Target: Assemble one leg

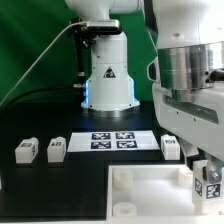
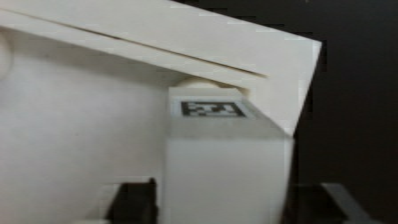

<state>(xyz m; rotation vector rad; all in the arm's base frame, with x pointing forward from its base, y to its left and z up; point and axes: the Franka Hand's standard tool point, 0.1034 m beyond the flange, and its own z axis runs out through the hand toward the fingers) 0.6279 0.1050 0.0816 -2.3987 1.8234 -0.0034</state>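
My gripper (image 1: 207, 180) is shut on one leg (image 1: 211, 187), a small white block with a square tag, and holds it at the corner of the large white tray-like piece (image 1: 140, 198) nearest the exterior view's right. In the wrist view the leg (image 2: 228, 150) runs between my dark fingertips (image 2: 135, 204), tag facing the camera, its far end against the tray-like piece's corner (image 2: 107, 90). Whether it sits in a socket is hidden. Three more legs lie on the black table: two at the exterior view's left (image 1: 26, 150) (image 1: 56, 149) and one at the right (image 1: 171, 147).
The marker board (image 1: 112, 141) lies flat in front of the robot's base (image 1: 108, 80). A green backdrop stands behind. The black table top runs off the exterior view's bottom.
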